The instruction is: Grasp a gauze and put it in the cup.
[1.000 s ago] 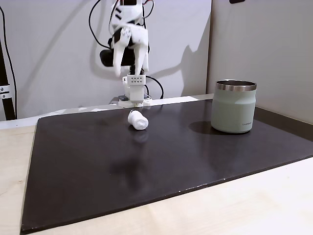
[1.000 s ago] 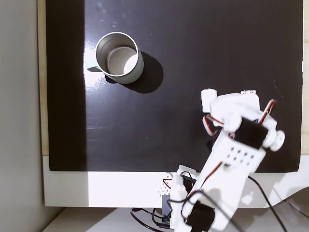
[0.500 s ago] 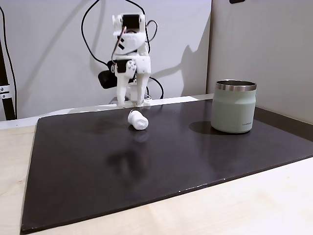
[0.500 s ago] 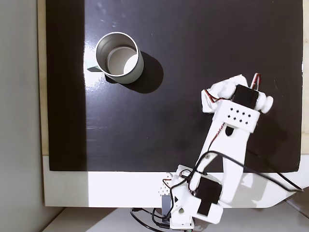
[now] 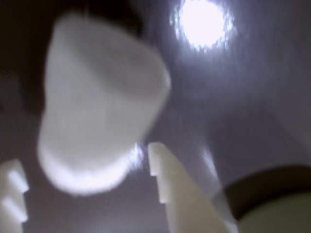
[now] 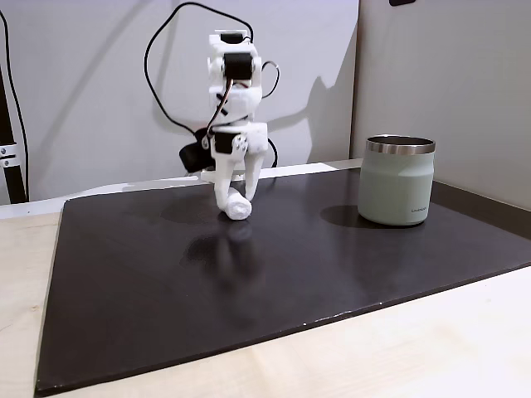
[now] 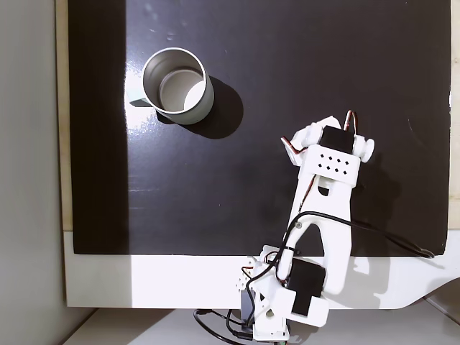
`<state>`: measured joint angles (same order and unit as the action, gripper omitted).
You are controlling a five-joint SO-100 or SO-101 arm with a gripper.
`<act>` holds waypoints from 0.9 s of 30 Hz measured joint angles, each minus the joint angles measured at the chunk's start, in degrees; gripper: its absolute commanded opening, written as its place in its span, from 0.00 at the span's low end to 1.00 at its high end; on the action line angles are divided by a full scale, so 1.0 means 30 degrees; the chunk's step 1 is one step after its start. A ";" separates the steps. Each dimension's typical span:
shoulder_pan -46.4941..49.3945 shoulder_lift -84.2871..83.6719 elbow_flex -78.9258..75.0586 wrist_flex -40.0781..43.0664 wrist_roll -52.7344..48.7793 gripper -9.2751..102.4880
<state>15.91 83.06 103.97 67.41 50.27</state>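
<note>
While the cup (image 6: 397, 180) stood far off on the black mat (image 6: 274, 274), the open gripper (image 6: 235, 197) sat around the gauze (image 6: 236, 209), not squeezing it.

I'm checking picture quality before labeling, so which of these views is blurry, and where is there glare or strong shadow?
Wrist view: badly out of focus, the gauze a soft white blob, with a bright glare spot on the dark mat. Side fixed view: sharp, the cup casting a shadow to its left. Top-down fixed view: sharp, with the cup's shadow falling to its right.
</note>
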 measured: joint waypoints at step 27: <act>0.0996 0.0000 0.1729 -0.1963 -0.0674 0.08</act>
<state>18.90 83.06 109.16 61.52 48.25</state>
